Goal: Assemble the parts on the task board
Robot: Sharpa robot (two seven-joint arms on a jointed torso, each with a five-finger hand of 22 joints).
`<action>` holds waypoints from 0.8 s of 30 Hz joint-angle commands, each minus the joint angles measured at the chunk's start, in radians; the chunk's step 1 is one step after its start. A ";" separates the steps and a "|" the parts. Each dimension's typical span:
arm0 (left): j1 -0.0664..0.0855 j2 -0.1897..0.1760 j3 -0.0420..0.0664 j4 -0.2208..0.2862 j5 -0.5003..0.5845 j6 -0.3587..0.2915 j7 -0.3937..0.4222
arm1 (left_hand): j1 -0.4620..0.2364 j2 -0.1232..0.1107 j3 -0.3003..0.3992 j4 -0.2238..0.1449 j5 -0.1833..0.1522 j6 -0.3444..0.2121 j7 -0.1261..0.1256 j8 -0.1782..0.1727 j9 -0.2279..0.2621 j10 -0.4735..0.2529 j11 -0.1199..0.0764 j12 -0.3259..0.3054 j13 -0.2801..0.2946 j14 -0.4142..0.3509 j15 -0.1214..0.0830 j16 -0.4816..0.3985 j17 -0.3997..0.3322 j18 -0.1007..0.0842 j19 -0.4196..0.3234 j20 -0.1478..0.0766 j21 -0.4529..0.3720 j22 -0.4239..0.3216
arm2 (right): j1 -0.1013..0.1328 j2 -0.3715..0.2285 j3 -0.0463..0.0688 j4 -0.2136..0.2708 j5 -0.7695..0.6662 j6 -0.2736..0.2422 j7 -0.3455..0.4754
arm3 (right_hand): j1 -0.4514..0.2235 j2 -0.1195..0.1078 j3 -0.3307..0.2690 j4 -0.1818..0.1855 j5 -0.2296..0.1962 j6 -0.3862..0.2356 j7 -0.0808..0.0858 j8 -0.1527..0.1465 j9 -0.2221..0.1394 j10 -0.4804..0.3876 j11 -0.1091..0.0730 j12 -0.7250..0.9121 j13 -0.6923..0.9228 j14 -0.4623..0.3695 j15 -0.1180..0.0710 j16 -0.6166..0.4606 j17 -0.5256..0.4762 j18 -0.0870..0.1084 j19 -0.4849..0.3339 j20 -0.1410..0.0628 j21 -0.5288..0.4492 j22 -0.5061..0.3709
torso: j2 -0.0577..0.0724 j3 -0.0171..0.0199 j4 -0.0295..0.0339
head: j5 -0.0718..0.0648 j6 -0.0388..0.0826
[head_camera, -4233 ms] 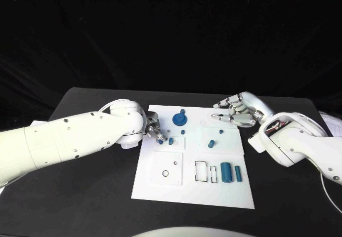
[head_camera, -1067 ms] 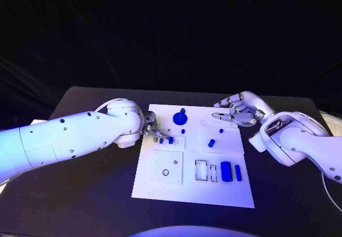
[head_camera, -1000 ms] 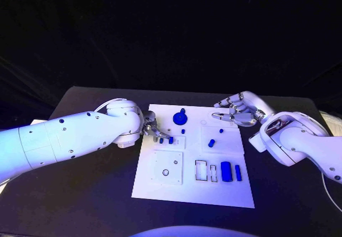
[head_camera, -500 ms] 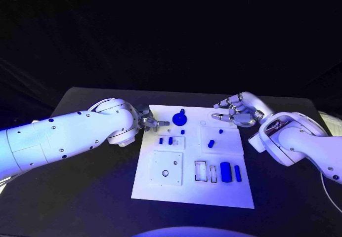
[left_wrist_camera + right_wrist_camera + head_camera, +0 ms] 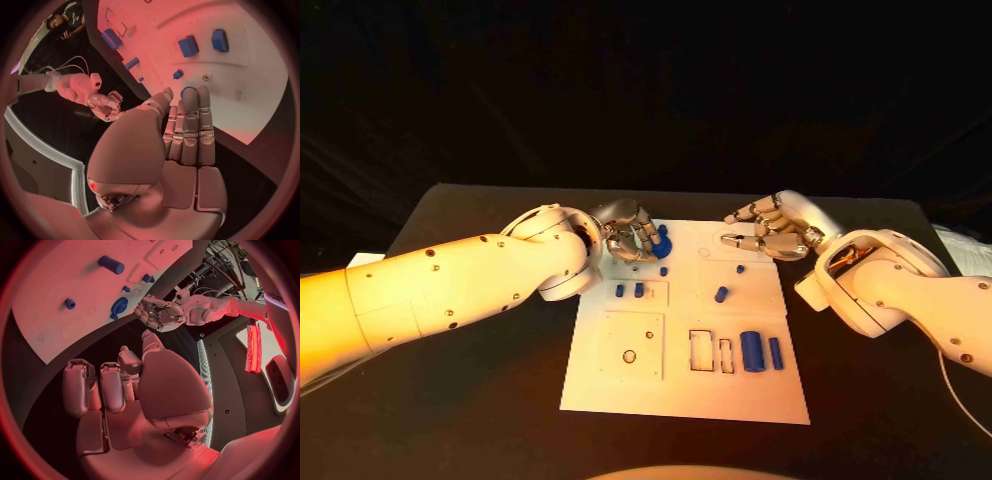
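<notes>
Head view: the board [image 5: 632, 385] lies mid-table [image 5: 473, 420]. The left hand [image 5: 629, 236] hovers over the board's far left corner, fingers bunched just beside the round part [image 5: 661, 240]; I cannot tell whether it touches that part. The right hand [image 5: 769, 230] hangs over the far right corner, fingers curled loosely with nothing in them. Two small pegs [image 5: 629, 290] stand in the plate near the left edge, a slanted peg [image 5: 720, 294] sits toward the right edge, and two bars [image 5: 763, 352] lie by the slots [image 5: 710, 352] near the right edge.

Left wrist view: the left hand [image 5: 187, 135] has its fingers straight and pressed side by side, tips close above the round part [image 5: 186, 92], no part visibly between them. The other hand [image 5: 105, 105] shows beyond the board's edge.

Right wrist view: the right hand [image 5: 115, 385] is half curled, holding nothing, off the board's edge, with the round part [image 5: 119, 305] and the left hand [image 5: 155, 312] across from it.

Risk, as I judge it: fingers this tightly bunched could nudge the round part sideways rather than take it, or brush the small peg [image 5: 664, 270] next to it. The two hands are also near each other at the far edge and could collide.
</notes>
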 commanded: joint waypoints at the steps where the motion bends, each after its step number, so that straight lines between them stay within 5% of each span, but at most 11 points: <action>1: -0.005 0.025 -0.003 -0.024 -0.252 -0.007 0.136 | -0.010 -0.027 0.014 0.005 -0.005 0.040 -0.005 -0.041 -0.039 0.033 -0.001 -0.056 -0.075 0.080 -0.012 0.037 0.000 0.011 0.065 -0.007 0.020 0.001 | -0.001 0.002 0.000 0.000 -0.003 0.009 0.005 | -0.006 0.004 -0.005 -0.003 0.004 0.005 -0.001 -0.002 0.000 -0.009 0.001 -0.006 -0.002 0.043 -0.006 -0.004 -0.002 0.015 -0.007 -0.002 -0.006 0.014 | 0.002 -0.0004 -0.0049 | 0.000 0.003; 3: -0.008 0.041 -0.004 -0.041 -0.315 0.020 0.127 | -0.024 -0.035 0.013 0.013 -0.005 0.065 -0.006 -0.056 -0.054 0.042 -0.002 -0.079 -0.106 0.174 -0.017 0.211 0.151 0.006 0.123 -0.009 0.065 0.026 | -0.001 0.002 0.000 0.000 -0.003 0.009 0.005 | -0.006 0.004 -0.005 -0.003 0.004 0.005 -0.001 -0.002 0.000 -0.009 0.001 -0.006 -0.002 0.043 -0.006 -0.004 -0.002 0.015 -0.007 -0.002 -0.006 0.014 | 0.003 -0.0001 -0.0037 | -0.002 0.004; 5: -0.010 0.053 -0.005 -0.052 -0.355 0.043 0.118 | -0.033 -0.042 0.011 0.020 -0.005 0.088 -0.006 -0.073 -0.070 0.063 -0.004 -0.096 -0.134 0.239 -0.022 0.396 0.324 -0.020 0.213 -0.014 0.228 0.144 | -0.001 0.003 0.000 0.001 -0.003 0.010 0.004 | -0.006 0.004 -0.005 -0.003 0.004 0.005 -0.001 -0.002 0.000 -0.009 0.001 -0.006 -0.002 0.043 -0.006 -0.004 -0.002 0.015 -0.007 -0.002 -0.006 0.014 | 0.003 -0.0004 -0.0036 | -0.002 0.003; 8: -0.011 0.066 -0.005 -0.062 -0.393 0.079 0.104 | -0.040 -0.043 0.010 0.029 -0.005 0.113 -0.007 -0.091 -0.086 0.087 -0.009 -0.112 -0.161 0.280 -0.024 0.547 0.471 -0.049 0.288 -0.019 0.407 0.279 | -0.001 0.003 0.000 0.001 -0.003 0.010 0.005 | -0.006 0.004 -0.005 -0.003 0.004 0.005 -0.001 -0.002 0.000 -0.009 0.001 -0.006 -0.002 0.043 -0.006 -0.004 -0.002 0.015 -0.007 -0.002 -0.006 0.014 | 0.003 -0.0008 -0.0035 | -0.003 0.003; 13: -0.013 0.083 -0.005 -0.070 -0.429 0.142 0.080 | -0.043 -0.044 0.013 0.035 -0.005 0.146 -0.010 -0.114 -0.105 0.120 -0.014 -0.136 -0.193 0.283 -0.028 0.573 0.468 -0.068 0.330 -0.025 0.525 0.372 | -0.001 0.005 0.000 0.001 -0.003 0.010 0.005 | -0.006 0.004 -0.005 -0.003 0.004 0.005 -0.001 -0.002 0.000 -0.009 0.001 -0.006 -0.002 0.043 -0.006 -0.004 -0.002 0.015 -0.007 -0.002 -0.006 0.014 | 0.002 -0.0004 -0.0037 | -0.003 0.001; 24: -0.016 0.115 -0.005 -0.101 -0.445 0.200 0.057 | -0.041 -0.039 0.022 0.036 -0.005 0.174 -0.012 -0.122 -0.111 0.144 -0.016 -0.148 -0.208 0.280 -0.032 0.572 0.445 -0.076 0.344 -0.027 0.574 0.411 | -0.001 0.007 0.000 0.002 -0.003 0.010 0.005 | -0.004 0.006 -0.006 -0.003 0.007 0.005 -0.001 -0.002 0.000 -0.011 0.001 -0.009 -0.004 0.043 -0.007 -0.005 -0.003 0.016 -0.008 -0.002 -0.007 0.012 | 0.002 -0.0008 -0.0029 | -0.004 -0.001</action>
